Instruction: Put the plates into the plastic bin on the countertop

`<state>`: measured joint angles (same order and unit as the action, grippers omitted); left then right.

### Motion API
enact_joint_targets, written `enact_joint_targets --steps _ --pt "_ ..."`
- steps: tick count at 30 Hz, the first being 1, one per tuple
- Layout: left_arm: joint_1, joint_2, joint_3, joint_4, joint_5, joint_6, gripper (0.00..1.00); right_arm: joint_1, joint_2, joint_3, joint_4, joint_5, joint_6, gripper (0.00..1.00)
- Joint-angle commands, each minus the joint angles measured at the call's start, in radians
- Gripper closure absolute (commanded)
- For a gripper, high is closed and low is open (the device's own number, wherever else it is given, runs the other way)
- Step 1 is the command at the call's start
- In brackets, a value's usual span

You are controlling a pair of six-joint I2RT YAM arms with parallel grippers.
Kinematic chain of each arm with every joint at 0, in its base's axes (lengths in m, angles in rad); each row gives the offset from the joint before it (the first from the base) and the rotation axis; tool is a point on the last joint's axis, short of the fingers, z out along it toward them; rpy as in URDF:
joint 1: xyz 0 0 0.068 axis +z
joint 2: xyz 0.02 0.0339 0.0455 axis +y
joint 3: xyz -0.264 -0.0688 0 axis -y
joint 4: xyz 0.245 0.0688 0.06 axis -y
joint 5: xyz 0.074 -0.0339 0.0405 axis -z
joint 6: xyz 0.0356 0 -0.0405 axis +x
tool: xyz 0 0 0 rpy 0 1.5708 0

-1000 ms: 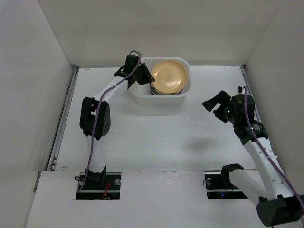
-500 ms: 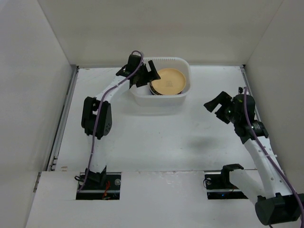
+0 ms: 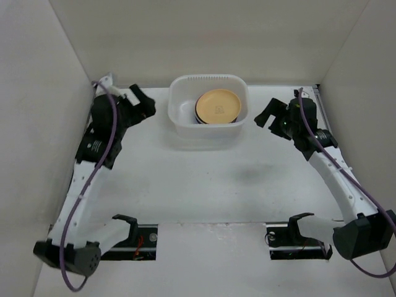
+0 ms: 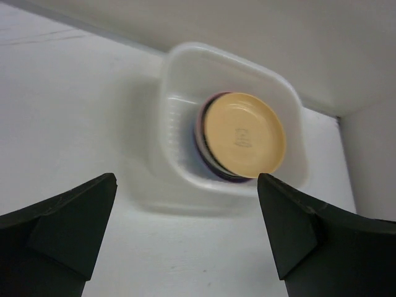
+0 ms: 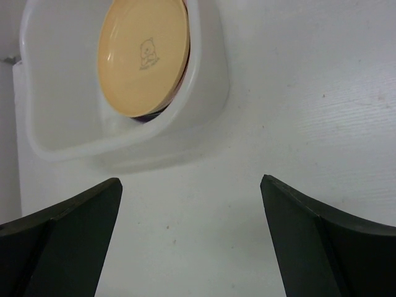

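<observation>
The plastic bin (image 3: 208, 111) stands at the back middle of the countertop (image 3: 204, 179). Inside it lies a stack of plates (image 3: 218, 107), a yellow-orange one on top and darker rims showing beneath. The left wrist view shows the same bin (image 4: 179, 93) and plates (image 4: 244, 135), and so does the right wrist view, with bin (image 5: 204, 93) and plates (image 5: 143, 52). My left gripper (image 3: 141, 102) hangs open to the left of the bin, holding nothing. My right gripper (image 3: 267, 114) hangs open to the right of the bin, also holding nothing.
White walls close in the countertop on the left, back and right. A metal rail (image 3: 83, 158) runs along the left edge. The arm bases (image 3: 127, 232) sit at the near edge.
My left gripper let go of the yellow-orange plate, which settled flat on the stack, then drew back leftward out of the bin. My right gripper moved up toward the bin's right side.
</observation>
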<state>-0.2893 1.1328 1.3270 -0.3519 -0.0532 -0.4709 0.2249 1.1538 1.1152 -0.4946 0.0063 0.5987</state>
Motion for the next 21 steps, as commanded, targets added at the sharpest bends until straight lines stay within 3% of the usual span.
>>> enact_joint_targets --steps 1,7,12,21 --pt "0.095 -0.118 -0.175 -0.204 -0.149 0.029 0.00 0.027 0.032 0.093 0.022 0.128 -0.062 0.00" --pt "0.261 -0.286 -0.385 -0.419 -0.246 0.012 0.00 0.052 0.024 0.091 -0.068 0.406 -0.125 0.00" --pt "0.273 -0.360 -0.440 -0.481 -0.304 -0.014 0.00 0.075 -0.136 -0.058 -0.093 0.575 -0.129 0.00" --pt "0.243 -0.262 -0.443 -0.455 -0.330 -0.038 0.00 0.089 -0.422 -0.255 -0.237 0.692 -0.051 0.00"
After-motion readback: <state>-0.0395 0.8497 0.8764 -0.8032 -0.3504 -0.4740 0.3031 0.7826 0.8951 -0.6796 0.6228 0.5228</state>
